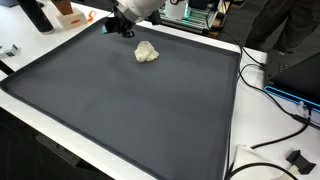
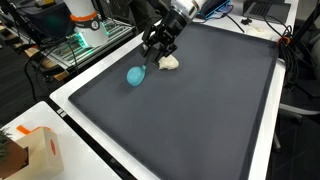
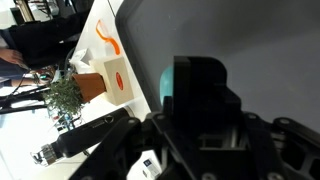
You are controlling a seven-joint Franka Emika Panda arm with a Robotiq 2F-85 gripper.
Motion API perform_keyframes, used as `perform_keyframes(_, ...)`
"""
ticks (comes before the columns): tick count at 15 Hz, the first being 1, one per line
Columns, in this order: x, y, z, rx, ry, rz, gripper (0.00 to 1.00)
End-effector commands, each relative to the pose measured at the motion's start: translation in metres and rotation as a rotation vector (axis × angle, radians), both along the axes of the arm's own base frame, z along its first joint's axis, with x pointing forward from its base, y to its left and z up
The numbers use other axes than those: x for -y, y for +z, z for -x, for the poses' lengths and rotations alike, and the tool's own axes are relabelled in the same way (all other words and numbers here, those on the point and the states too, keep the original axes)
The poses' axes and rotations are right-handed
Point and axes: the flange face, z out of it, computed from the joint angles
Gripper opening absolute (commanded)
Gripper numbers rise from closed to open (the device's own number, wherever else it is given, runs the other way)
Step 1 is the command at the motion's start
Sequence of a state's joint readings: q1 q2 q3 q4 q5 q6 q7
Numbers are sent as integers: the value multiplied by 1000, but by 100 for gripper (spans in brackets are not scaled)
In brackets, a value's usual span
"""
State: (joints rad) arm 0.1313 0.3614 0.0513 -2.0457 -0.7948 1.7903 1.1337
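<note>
A teal spoon-like utensil hangs in my gripper over the dark mat (image 2: 200, 110) near its far edge. A crumpled cream lump (image 2: 168, 62) rests a short way from it. In both exterior views my gripper (image 2: 155, 58) hangs low over the mat and holds the utensil. Its fingers (image 3: 200, 85) look like one dark block with the utensil's handle held between them. In the wrist view the teal head (image 3: 168, 82) peeks out just left of that block. An exterior view shows the cream lump (image 1: 146, 52) beside my gripper (image 1: 120, 30), with a bit of the teal head showing at the gripper's left.
The mat sits on a white table (image 1: 235, 130). A small orange-and-white box (image 2: 40, 150) and a potted plant (image 3: 65, 95) stand off one corner. Cables (image 1: 270, 95) and dark equipment (image 1: 295, 65) crowd another side. Bottles (image 1: 38, 14) stand beyond the mat.
</note>
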Motion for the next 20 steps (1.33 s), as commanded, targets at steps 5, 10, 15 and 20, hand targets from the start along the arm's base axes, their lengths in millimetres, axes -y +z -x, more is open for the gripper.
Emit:
perform_keyframes(5,-10,5,-1,-109,151,-78,25)
perform_keyframes(10,-18,14,-1,-171,270,-160,25)
perform_keyframes(15,-25,34,1,-228,425,-288,25)
perform_keyframes(20,-29,65,9,-273,574,-408,25)
